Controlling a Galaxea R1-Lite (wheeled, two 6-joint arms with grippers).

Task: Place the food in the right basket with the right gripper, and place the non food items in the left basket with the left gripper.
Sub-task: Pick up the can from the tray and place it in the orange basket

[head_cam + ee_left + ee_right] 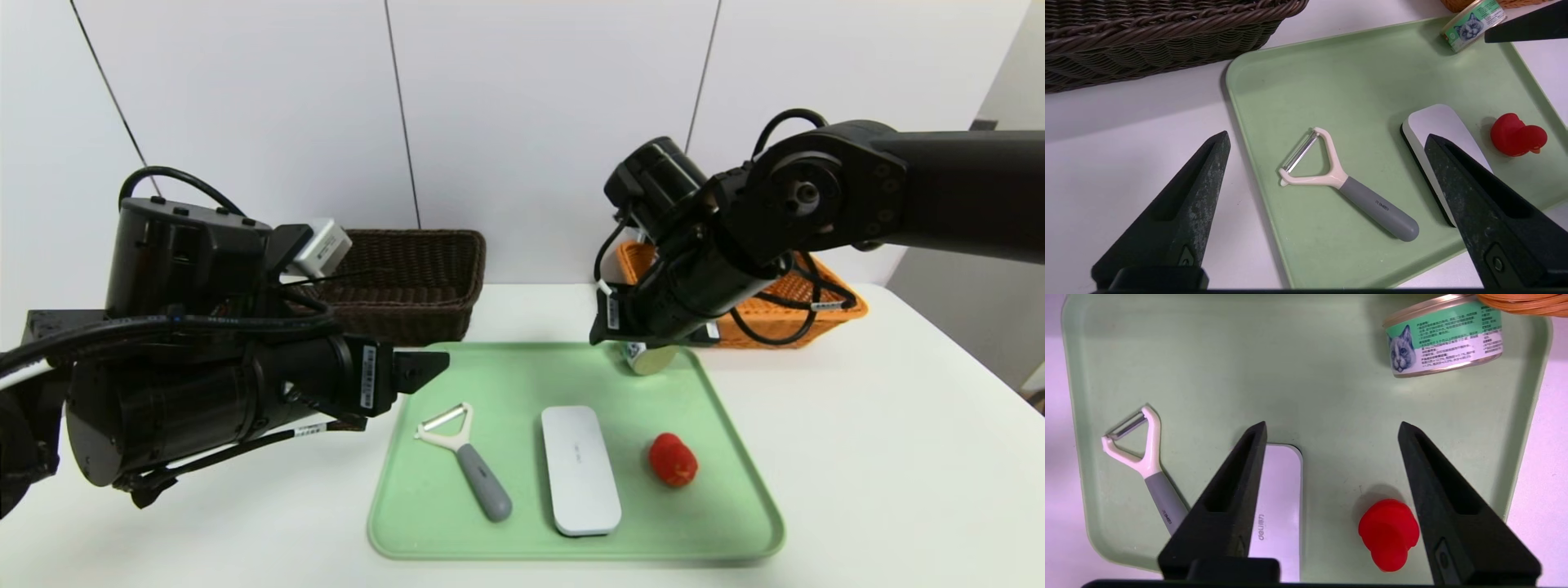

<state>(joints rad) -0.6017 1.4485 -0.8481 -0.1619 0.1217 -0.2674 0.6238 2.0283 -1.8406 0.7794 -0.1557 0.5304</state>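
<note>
A green tray (522,376) holds a white peeler with a grey handle (465,453), a flat white case (578,469), a small red lumpy object (673,460) and a tin can with a cat label (649,358) at its far right corner. My right gripper (1332,428) hangs open above the tray with nothing between its fingers. The can (1443,339) lies beyond its tips, and the red object (1388,533) sits beside one finger. My left gripper (1327,138) is open over the tray's left edge, above the peeler (1347,188), holding nothing.
The dark brown basket (408,278) stands behind the tray's left end. The orange-tan basket (784,310) stands behind its right end, partly hidden by my right arm. White table surface surrounds the tray, with a wall close behind the baskets.
</note>
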